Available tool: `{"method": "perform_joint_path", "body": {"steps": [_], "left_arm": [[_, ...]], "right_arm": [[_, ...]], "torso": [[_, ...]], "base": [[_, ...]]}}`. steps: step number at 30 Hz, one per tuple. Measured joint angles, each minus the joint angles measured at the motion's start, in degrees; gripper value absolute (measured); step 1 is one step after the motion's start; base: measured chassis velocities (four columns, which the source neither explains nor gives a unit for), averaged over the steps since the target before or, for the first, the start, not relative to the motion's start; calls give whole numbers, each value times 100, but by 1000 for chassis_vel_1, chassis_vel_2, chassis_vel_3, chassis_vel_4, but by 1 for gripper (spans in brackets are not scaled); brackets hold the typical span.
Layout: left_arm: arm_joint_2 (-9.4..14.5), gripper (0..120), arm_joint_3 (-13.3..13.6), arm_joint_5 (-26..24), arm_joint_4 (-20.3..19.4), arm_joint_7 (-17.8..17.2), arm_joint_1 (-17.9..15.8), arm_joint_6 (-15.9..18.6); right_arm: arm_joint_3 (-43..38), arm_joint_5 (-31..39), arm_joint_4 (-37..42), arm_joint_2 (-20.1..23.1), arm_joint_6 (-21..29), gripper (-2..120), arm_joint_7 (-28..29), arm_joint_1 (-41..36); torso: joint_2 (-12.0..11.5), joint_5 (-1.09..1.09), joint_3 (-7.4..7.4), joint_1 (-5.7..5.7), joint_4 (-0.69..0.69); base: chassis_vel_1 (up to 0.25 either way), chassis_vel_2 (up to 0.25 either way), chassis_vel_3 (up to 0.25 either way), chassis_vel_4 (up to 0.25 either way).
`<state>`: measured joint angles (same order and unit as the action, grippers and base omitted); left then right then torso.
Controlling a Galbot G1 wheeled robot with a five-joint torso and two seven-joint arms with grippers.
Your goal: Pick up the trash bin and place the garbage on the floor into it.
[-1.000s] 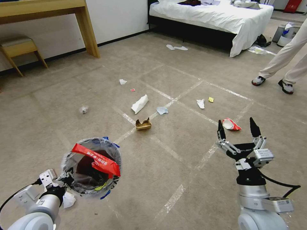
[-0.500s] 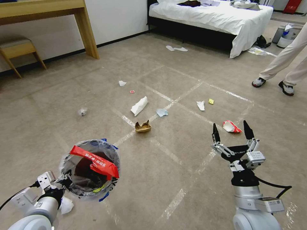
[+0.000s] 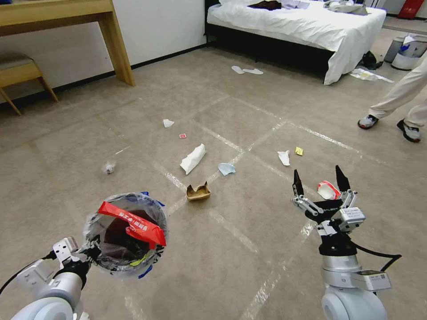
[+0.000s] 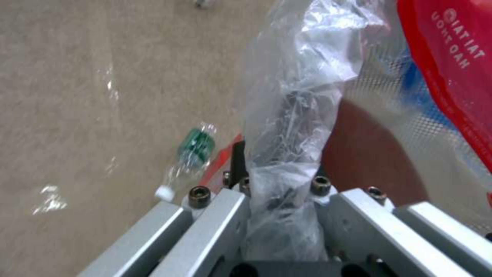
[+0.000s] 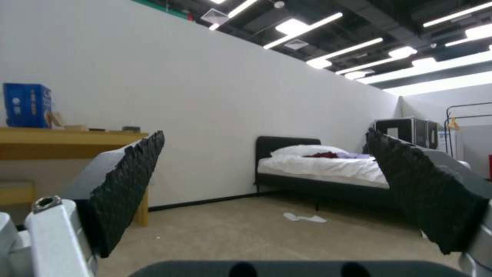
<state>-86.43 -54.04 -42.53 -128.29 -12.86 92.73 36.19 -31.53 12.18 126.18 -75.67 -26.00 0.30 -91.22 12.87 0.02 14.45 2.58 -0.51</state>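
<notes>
My left gripper [image 3: 90, 252] is shut on the rim of the trash bin [image 3: 126, 233] and holds it above the floor [image 3: 249, 275]; a red wrapper [image 3: 133, 223] lies across its mouth. In the left wrist view the fingers [image 4: 215, 215] pinch the clear liner [image 4: 287, 115] beside the brown inside [image 4: 369, 154]. My right gripper [image 3: 318, 174] is open and points forward, just short of a red-white wrapper [image 3: 328, 190]. More garbage lies ahead: a torn cardboard box [image 3: 198, 192], white paper [image 3: 193, 158] and a bluish tissue [image 3: 226, 168].
Small scraps lie farther out: white [image 3: 283, 157], yellow [image 3: 299, 151], red [image 3: 182, 136], and a crumpled ball [image 3: 108, 167]. A bed [image 3: 302, 26] stands at the back, a wooden desk [image 3: 66, 13] and stool [image 3: 22, 73] far left, a person's legs [image 3: 400, 102] far right.
The whole view has shifted, so the camera moved: the floor litter sits lower in the picture. The right gripper now lines up with the red-white wrapper. The bin stays held.
</notes>
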Motion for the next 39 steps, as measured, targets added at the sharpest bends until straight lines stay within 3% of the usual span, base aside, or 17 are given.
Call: {"method": "perform_joint_path", "body": {"steps": [26, 39], "left_arm": [[-8, 1, 35, 24, -2, -9, 0, 0], [-32, 1, 70, 74, 37, -15, -55, 5]], "right_arm": [[62, -73, -35, -27, 5, 100, 60, 34], [136, -72, -75, -6, 48, 100, 92, 132]], "torso": [[0, 0, -1, 0, -1], [0, -2, -1, -1, -1]], "base": [[-176, 175, 176, -181], [-59, 50, 58, -52]]}}
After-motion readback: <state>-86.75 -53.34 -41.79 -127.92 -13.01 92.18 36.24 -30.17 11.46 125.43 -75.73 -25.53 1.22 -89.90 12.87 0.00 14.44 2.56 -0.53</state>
